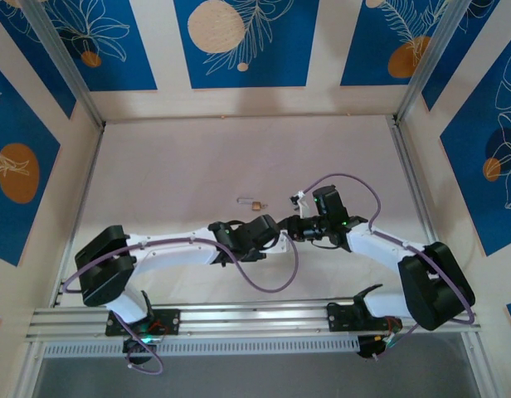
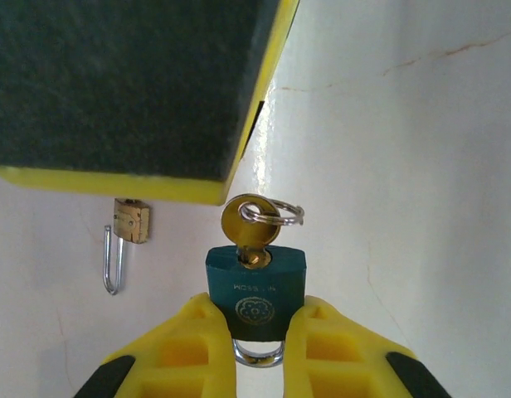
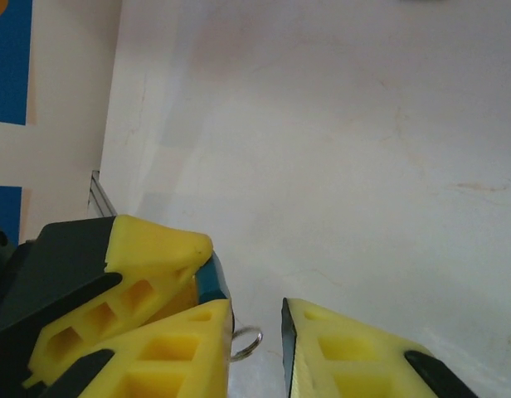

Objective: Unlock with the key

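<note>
Insertion complete: key (image 2: 236, 228) sits in the teal padlock (image 2: 255, 282), which the left gripper (image 2: 257, 308) clamps; right gripper (image 3: 255, 319) hangs beside it, jaws parted, empty; turning, and release of the shackle (image 2: 257, 356), apparently remain.

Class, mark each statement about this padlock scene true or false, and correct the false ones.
1. The left end effector grips a teal padlock. True.
2. The key lies loose on the table. False: it sits in the teal padlock's keyhole.
3. A metal ring hangs from the key. True.
4. The right end effector holds the brass padlock. False: that padlock lies on the table, apart from both end effectors.
</note>
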Available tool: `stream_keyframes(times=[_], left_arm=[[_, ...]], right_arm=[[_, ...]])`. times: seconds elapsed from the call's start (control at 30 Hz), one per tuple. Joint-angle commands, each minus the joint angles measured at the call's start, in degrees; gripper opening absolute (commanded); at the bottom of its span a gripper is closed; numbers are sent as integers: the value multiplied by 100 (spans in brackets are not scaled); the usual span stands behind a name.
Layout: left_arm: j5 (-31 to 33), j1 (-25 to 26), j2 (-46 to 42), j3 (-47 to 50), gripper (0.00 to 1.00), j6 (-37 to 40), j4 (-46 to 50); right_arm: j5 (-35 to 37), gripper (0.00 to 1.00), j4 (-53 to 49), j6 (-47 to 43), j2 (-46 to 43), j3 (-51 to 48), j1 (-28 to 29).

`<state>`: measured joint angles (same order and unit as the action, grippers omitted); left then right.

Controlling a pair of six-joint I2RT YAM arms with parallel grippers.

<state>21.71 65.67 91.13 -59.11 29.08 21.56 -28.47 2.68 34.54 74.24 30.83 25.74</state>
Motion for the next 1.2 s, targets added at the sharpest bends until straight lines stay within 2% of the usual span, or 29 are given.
stream_keyframes(times=[0.0,0.07,0.37,0.77,0.93,1.17], left_arm=[[81,-36,71,-210,4,67,117],[72,-54,80,-216,4,54,107],[61,-80,87,-248,4,27,75],[26,-151,81,-291,4,-32,-21],[-53,-148,44,-276,4,-40,-23],[-27,-146,93,-264,4,-6,-190]], right_arm=[[-351,23,285,132,10,-110,-23],[-387,21,296,133,31,-101,-20],[-658,19,496,206,159,-112,-28],[-610,16,485,150,266,-96,36],[-598,12,589,227,255,-99,59],[-765,13,796,369,381,-51,176]])
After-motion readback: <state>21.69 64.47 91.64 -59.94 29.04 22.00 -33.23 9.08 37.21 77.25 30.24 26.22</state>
